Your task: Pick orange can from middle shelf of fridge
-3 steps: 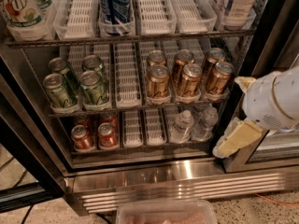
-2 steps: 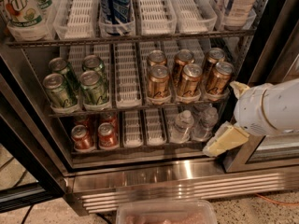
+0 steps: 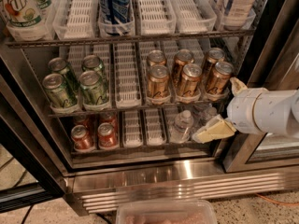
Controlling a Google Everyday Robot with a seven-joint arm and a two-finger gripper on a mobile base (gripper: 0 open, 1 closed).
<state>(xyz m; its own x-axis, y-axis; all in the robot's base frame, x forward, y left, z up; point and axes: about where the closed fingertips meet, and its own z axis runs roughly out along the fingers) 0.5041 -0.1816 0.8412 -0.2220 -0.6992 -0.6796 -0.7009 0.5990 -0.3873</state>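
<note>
Now, camera view: the gripper hangs at the right of the frame, by the edge of the fridge opening, its two cream fingers spread wide with nothing between them. Centre-right on the middle shelf, the front-right orange can, one of six, stands just beside the upper finger. Green cans stand at the left.

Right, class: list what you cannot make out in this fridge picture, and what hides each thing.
All in the camera view:
The top-tier bottles, cut off by the upper edge.
The rear orange cans, lower halves hidden by the front row.
The clear bottles on the lowest tier, partly behind the claw at the lower right.
The plastic tub, cut by the bottom edge.
</note>
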